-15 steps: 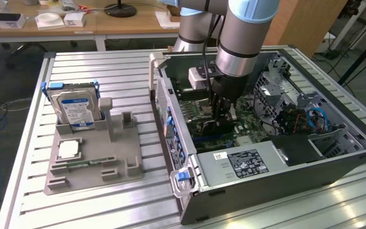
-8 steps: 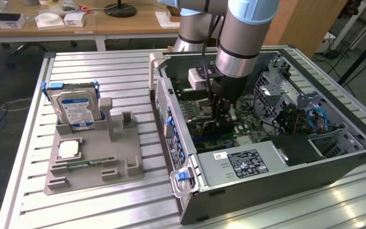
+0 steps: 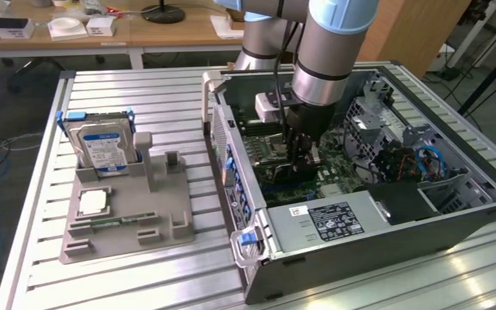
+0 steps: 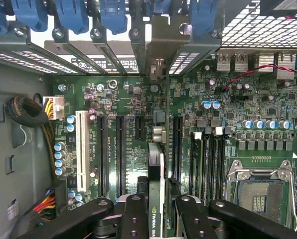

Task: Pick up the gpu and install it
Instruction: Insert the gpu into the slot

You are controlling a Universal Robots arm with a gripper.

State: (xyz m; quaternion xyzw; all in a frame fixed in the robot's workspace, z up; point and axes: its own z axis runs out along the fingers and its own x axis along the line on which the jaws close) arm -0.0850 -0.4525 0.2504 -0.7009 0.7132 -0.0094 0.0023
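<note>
GPU [image 4: 156,169] is held edge-on inside the open computer case [image 3: 464,216]. It is a thin flat card with a green lettered strip along its edge. It is clamped between the two black, bolt-studded fingers [image 4: 134,211] of the gripper [image 4: 161,214], which is closed on it.

In the wrist view the card is seen standing upright over the green motherboard [image 4: 268,99], among the long black expansion slots [image 4: 121,149], with a white slot [image 4: 80,144] further off. Whether it is seated in a slot cannot be told. Its silver metal bracket [image 4: 161,47] is seen at the perforated rear wall of the case, in line with a row of blue plastic clips [image 4: 71,15]. A square, steel-framed CPU socket [image 4: 260,191] is seen on the board near the gripper.

In the exterior view the gripper [image 3: 302,161] is positioned in the middle of the case, under the grey-and-blue arm [image 3: 330,45]. A boxy power supply [image 3: 330,219] with a black label is found at six o'clock of the gripper. The case is laid on its side on a ribbed aluminium worktop [image 3: 144,284]. At nine o'clock of the case a grey moulded holder [image 3: 123,242] is set. A silver hard drive [image 3: 101,148] is stood upright at the holder's twelve o'clock end, and a square processor chip [image 3: 93,202] is laid flat at six o'clock of the drive.
</note>
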